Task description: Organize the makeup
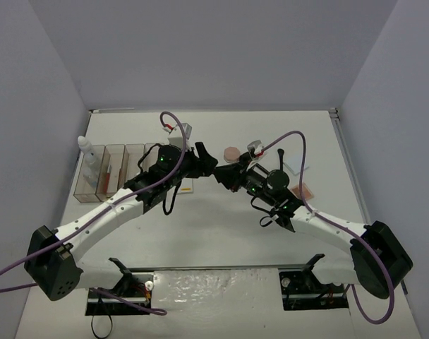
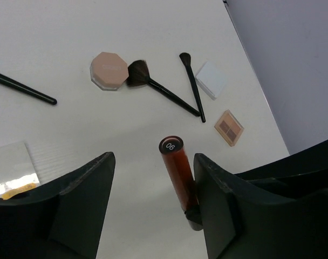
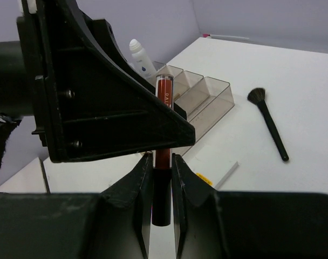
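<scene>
My right gripper (image 3: 162,162) is shut on the black cap of a dark red makeup tube (image 3: 164,91), holding it upright above the table. The left gripper (image 2: 153,162) stands open around that tube (image 2: 177,172); the tube lies against one finger (image 2: 218,189), with a wide gap to the other. The two grippers meet at mid-table (image 1: 216,169). On the table lie a pink compact (image 2: 109,70), black-handled brushes (image 2: 158,89) (image 2: 192,91) (image 2: 24,89), a white pad (image 2: 211,79) and a tan palette (image 2: 229,127).
A row of clear bins (image 1: 109,169) stands at the left, with a white bottle (image 1: 89,152) upright in the outermost one. A flat white card (image 2: 13,167) lies near the bins. One brush (image 3: 269,121) lies to the right of the bins (image 3: 207,97).
</scene>
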`<state>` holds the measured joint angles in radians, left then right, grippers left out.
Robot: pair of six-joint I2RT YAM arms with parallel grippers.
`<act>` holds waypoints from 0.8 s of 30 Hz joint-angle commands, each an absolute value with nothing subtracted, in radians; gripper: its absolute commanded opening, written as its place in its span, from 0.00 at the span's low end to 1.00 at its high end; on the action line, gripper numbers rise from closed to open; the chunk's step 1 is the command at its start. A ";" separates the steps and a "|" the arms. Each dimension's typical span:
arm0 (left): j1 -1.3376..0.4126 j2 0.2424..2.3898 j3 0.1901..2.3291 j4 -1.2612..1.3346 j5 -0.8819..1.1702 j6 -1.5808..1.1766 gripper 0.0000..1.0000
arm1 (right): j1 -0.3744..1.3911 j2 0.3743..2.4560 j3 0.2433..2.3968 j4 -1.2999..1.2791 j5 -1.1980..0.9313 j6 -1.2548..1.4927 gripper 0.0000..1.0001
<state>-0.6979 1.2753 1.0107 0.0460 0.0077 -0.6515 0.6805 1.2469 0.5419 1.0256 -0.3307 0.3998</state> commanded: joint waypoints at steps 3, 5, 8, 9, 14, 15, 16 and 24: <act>-0.722 1.258 1.067 0.177 -0.009 -0.665 0.21 | 0.692 1.213 0.538 1.189 -0.339 0.426 0.00; -0.723 1.254 1.061 0.180 -0.011 -0.660 0.07 | 0.691 1.217 0.543 1.185 -0.339 0.422 0.03; -0.722 1.239 1.057 0.157 -0.026 -0.644 0.00 | 0.692 1.225 0.559 1.151 -0.342 0.401 0.37; -0.721 1.236 1.059 0.125 -0.038 -0.633 0.00 | 0.690 1.224 0.562 1.128 -0.339 0.384 0.62; -0.699 1.192 1.102 -0.111 -0.220 -0.486 0.00 | 0.689 1.202 0.621 0.888 -0.268 0.293 0.94; -0.672 1.178 1.108 -0.155 -0.247 -0.455 0.00 | 0.690 1.195 0.637 0.828 -0.254 0.260 0.96; -0.641 1.164 1.112 -0.191 -0.264 -0.423 0.00 | 0.690 1.189 0.650 0.778 -0.233 0.232 0.97; -0.244 1.100 1.110 -0.365 -0.239 -0.218 0.00 | 0.685 1.106 0.668 0.545 -0.025 0.124 0.99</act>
<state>-0.4156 1.1326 1.0461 -0.2780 -0.2090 -0.3753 0.6842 1.1789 0.6256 0.6250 -0.1614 0.1994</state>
